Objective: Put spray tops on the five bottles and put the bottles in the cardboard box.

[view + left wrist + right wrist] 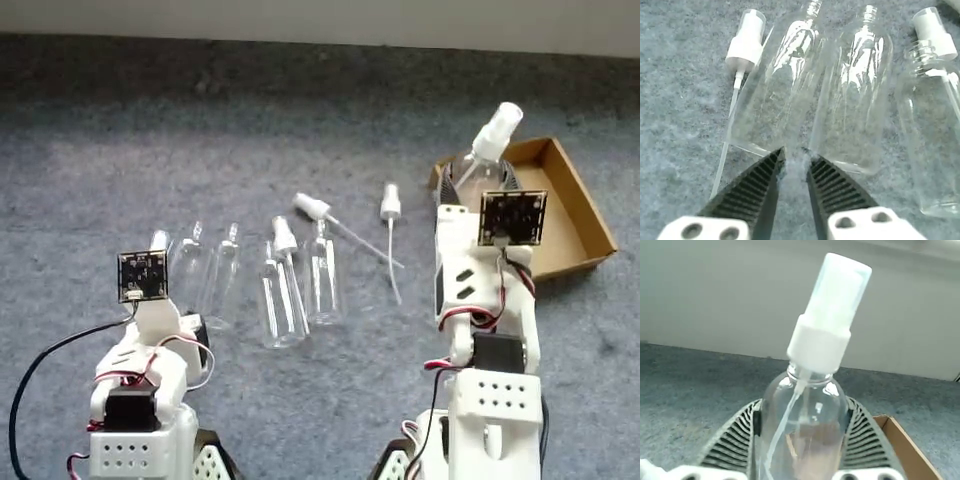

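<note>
Right wrist view: right end effector clamped on a clear bottle held up near a corner of the cardboard box; its spray top sits canted on the neck and may come off, or the slick bottle slip, on release. Left end effector, jaws slightly parted and empty, lies at the bases of two uncapped bottles on the desk and could roll them

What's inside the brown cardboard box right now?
Only bare cardboard shows inside the brown cardboard box. The rest is hidden by the right arm, whose end effector holds a clear plastic bottle with a white spray top.
</note>
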Controlling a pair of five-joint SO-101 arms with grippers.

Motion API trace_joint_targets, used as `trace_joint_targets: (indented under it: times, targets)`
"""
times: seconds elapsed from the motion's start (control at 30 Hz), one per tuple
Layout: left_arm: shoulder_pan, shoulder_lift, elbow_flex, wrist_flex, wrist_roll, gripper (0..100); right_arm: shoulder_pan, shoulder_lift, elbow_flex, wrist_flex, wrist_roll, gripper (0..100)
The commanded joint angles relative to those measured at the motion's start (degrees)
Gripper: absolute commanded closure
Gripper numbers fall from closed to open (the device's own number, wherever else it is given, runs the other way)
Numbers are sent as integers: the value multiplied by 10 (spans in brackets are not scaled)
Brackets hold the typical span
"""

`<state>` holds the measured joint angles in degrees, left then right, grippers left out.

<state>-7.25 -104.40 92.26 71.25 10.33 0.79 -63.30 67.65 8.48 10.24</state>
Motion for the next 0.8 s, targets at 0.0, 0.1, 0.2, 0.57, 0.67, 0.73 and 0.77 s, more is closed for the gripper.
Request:
trace_joint_targets:
  times: [0.0,0.1,0.2,0.57,0.67,0.73,0.77]
  targets:
    - [-7,-5,-2,6,-6,989,7,51,-43,-80,4,961]
    - [-7,-5,7,2,-6,989,7,113,-47,-147,4,961]
    - [-7,-5,27,2,-6,989,15,182,-47,-195,4,961]
    - [-7,-5,34,2,-6,989,50,408,-145,-325,3,961]
    - [-7,-5,34,2,-6,989,48,452,-183,-327,3,961]
    - [-7,-5,34,2,-6,989,50,483,-205,-327,3,961]
    - [-7,-5,34,2,-6,989,50,498,-217,-327,3,961]
